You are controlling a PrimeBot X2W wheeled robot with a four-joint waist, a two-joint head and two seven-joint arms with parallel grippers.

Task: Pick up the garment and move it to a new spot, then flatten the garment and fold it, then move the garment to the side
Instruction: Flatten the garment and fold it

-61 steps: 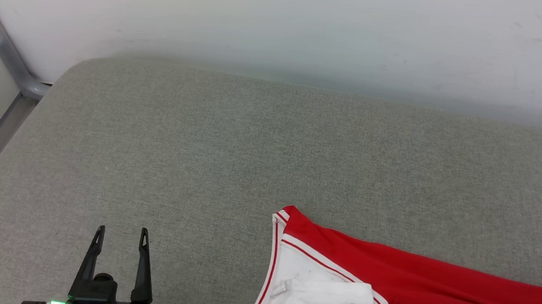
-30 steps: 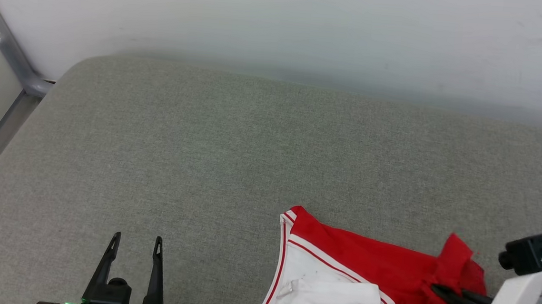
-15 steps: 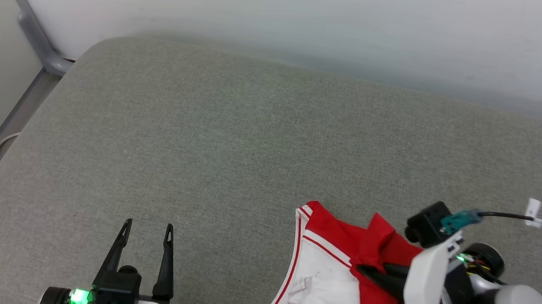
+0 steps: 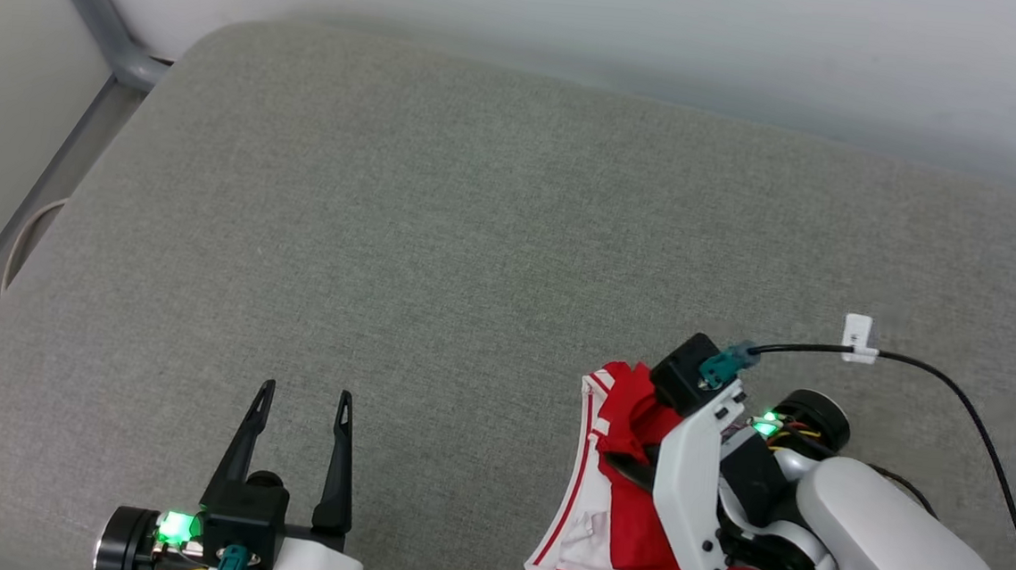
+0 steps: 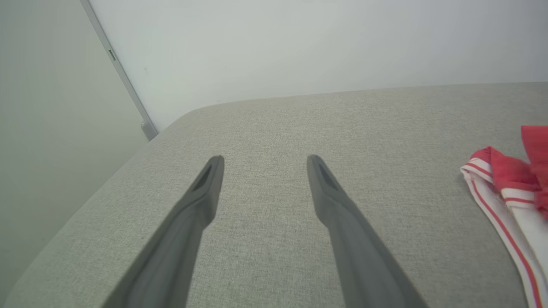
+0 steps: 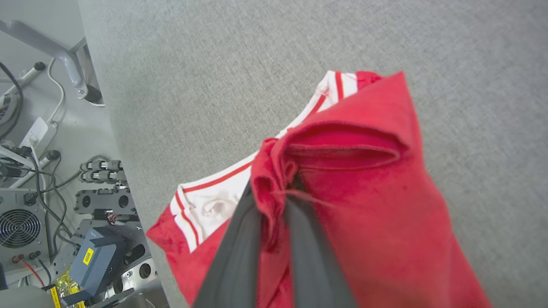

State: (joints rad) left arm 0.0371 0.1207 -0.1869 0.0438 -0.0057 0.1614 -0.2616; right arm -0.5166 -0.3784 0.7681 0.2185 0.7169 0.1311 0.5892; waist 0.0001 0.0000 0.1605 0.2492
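A grey woven tabletop [image 4: 442, 209] with a rounded corner stands against a plain white wall [image 4: 581, 4]. At the corner a grey metal tube [image 4: 101, 24] runs down along the wall, and left of it is a pale panel [image 5: 51, 107]. The light is soft and even. In the right wrist view the grey floor [image 6: 96, 128] beside the tabletop carries a white power strip [image 6: 38, 130], dark cables [image 6: 43, 179], a box with a fan [image 6: 19, 226] and a blue box [image 6: 92, 256] with a yellow label.

The left pincer [image 5: 264, 159] has its two dark fingers spread wide over the grey fabric table [image 5: 265, 115]. The garment [image 5: 513, 184], red with striped white trim, lies to the right, well apart.
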